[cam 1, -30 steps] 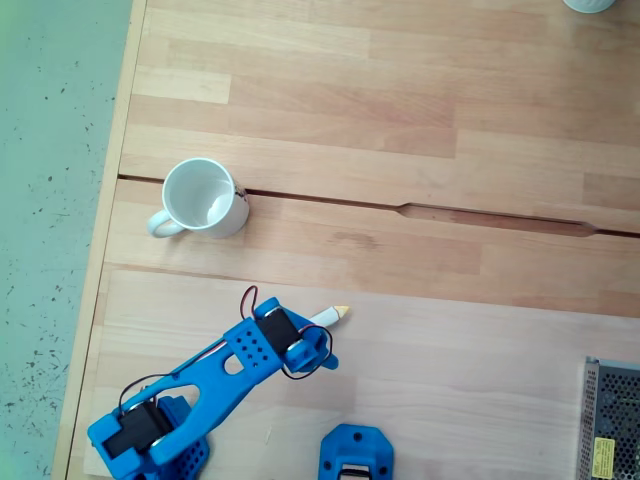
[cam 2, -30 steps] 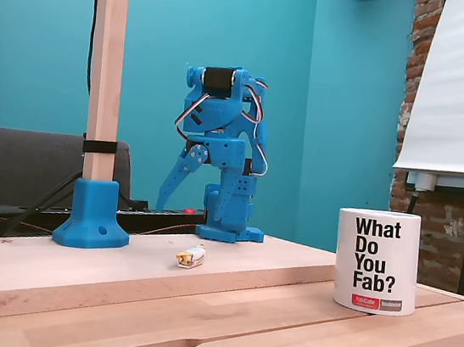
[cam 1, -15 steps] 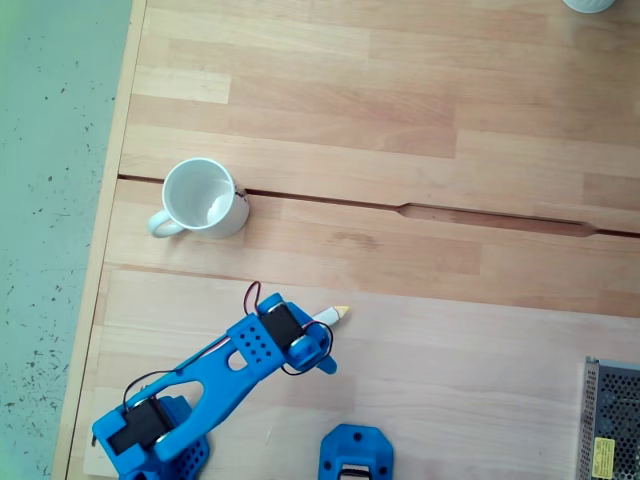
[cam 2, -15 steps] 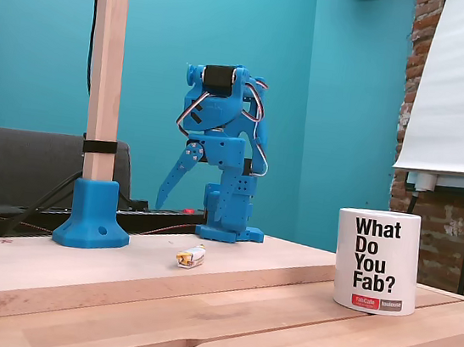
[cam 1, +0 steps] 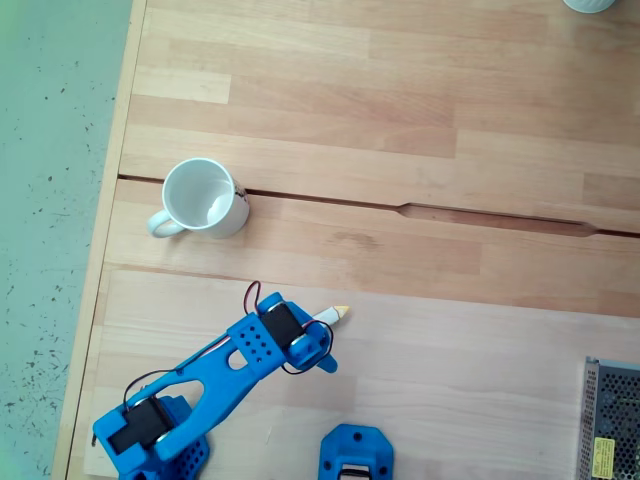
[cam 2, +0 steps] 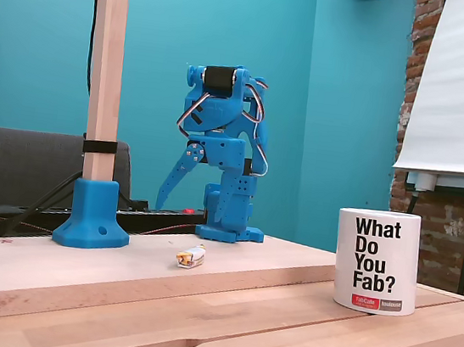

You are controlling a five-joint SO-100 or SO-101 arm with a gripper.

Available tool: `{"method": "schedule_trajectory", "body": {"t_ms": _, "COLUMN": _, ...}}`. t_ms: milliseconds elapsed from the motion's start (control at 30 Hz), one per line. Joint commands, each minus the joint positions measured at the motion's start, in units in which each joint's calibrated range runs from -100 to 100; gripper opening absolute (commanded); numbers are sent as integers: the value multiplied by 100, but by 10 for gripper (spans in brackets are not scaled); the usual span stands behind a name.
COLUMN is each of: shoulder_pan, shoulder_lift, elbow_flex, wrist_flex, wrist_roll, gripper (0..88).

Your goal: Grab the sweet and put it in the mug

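Note:
The white mug (cam 1: 205, 198) stands upright at the left of the table in a fixed view from above, handle to the left; in a fixed view from the side the mug (cam 2: 376, 261) shows black lettering. The sweet (cam 1: 333, 314) lies on the wood, its white and orange end poking out from under the blue arm (cam 1: 265, 345). From the side, the sweet (cam 2: 190, 257) rests flat on the raised board. My gripper (cam 2: 160, 203) hangs above the board, pointing down, behind and left of the sweet, fingers apart and holding nothing.
A wooden post in a blue foot (cam 2: 93, 212) stands left of the arm; the same blue foot (cam 1: 357, 455) sits at the bottom edge. A metal mesh box (cam 1: 610, 420) is at the lower right. A pale round object (cam 1: 590, 4) peeks in at the top right.
The arm's wrist has shifted very slightly up-right in the view from above. The sweet and the mug have not moved.

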Motion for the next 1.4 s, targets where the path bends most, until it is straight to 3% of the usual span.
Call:
{"method": "schedule_trajectory", "body": {"t_ms": 0, "shoulder_pan": -53, "shoulder_lift": 64, "elbow_flex": -249, "wrist_flex": -28, "wrist_roll": -10, "gripper": 374}}
{"method": "schedule_trajectory", "body": {"t_ms": 1367, "shoulder_pan": 19, "shoulder_lift": 546, "elbow_flex": -900, "wrist_flex": -28, "wrist_roll": -39, "gripper": 374}}
